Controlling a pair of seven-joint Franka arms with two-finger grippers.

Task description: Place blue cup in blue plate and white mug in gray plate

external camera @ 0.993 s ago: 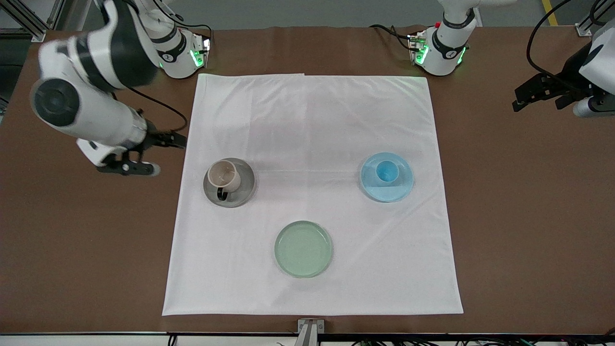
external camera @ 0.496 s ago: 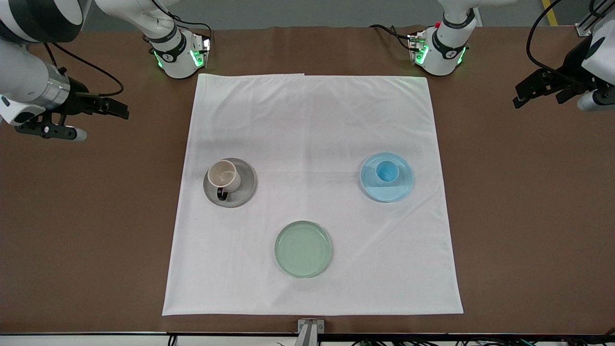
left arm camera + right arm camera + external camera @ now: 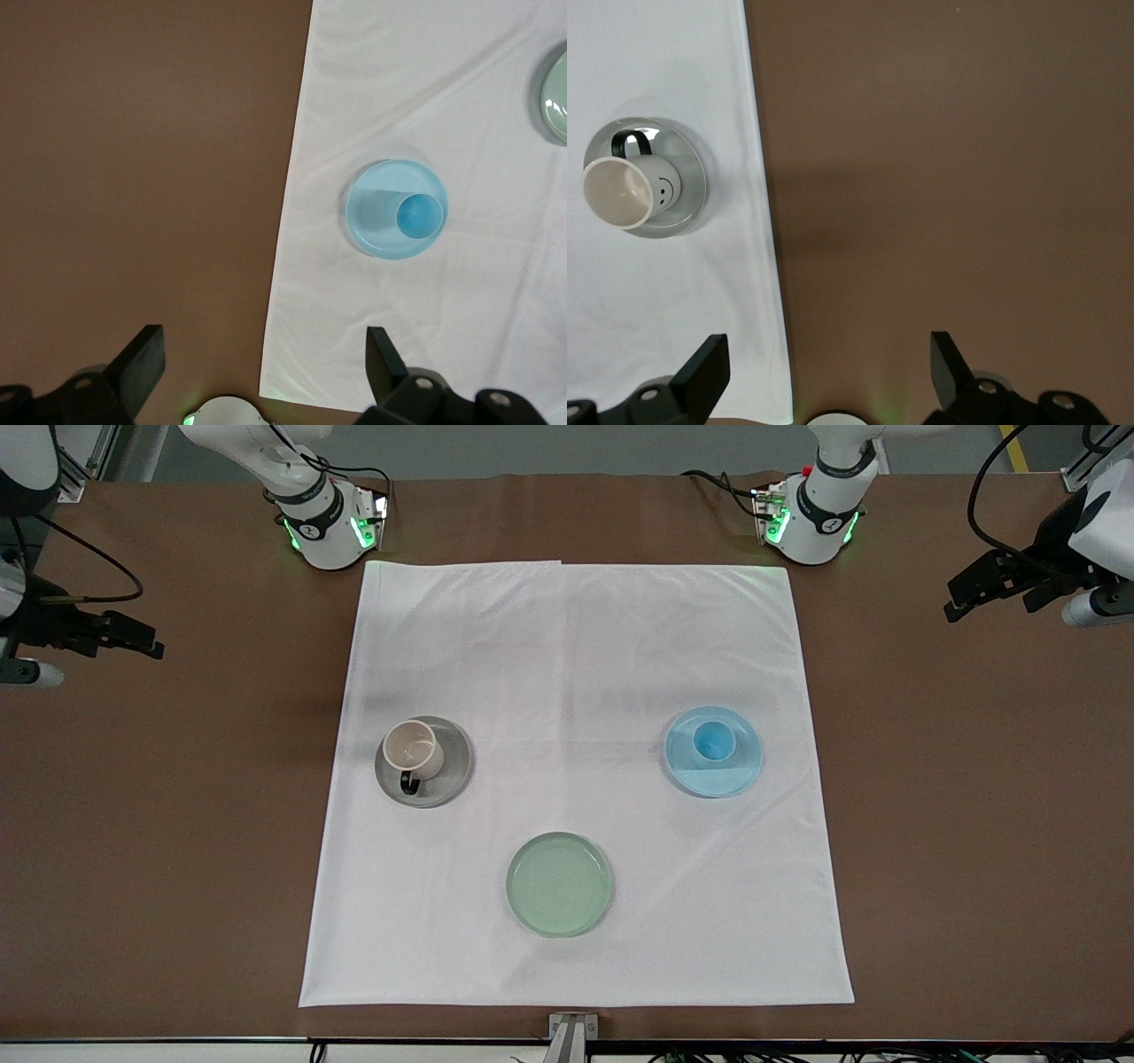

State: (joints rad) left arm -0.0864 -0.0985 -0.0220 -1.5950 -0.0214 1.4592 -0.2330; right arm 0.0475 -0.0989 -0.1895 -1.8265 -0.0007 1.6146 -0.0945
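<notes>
The blue cup [image 3: 711, 742] stands upright in the blue plate [image 3: 714, 778] on the white cloth, toward the left arm's end; both also show in the left wrist view, cup [image 3: 418, 217] on plate [image 3: 368, 226]. The white mug [image 3: 412, 749] with its black handle stands in the gray plate [image 3: 452, 766] toward the right arm's end; the right wrist view shows the mug [image 3: 627, 190] on the plate [image 3: 689, 177]. My left gripper [image 3: 966, 598] is open and empty over bare table. My right gripper [image 3: 133, 640] is open and empty over bare table.
A pale green plate [image 3: 559, 883] lies empty on the white cloth [image 3: 576, 655], nearer the front camera than the other two plates. The arm bases [image 3: 323, 518] stand along the table's back edge. Brown table [image 3: 974, 824] surrounds the cloth.
My right arm has swung away from the gray plate, out over the bare table at its end and upward. My left gripper has barely moved. Cup and mug stay put.
</notes>
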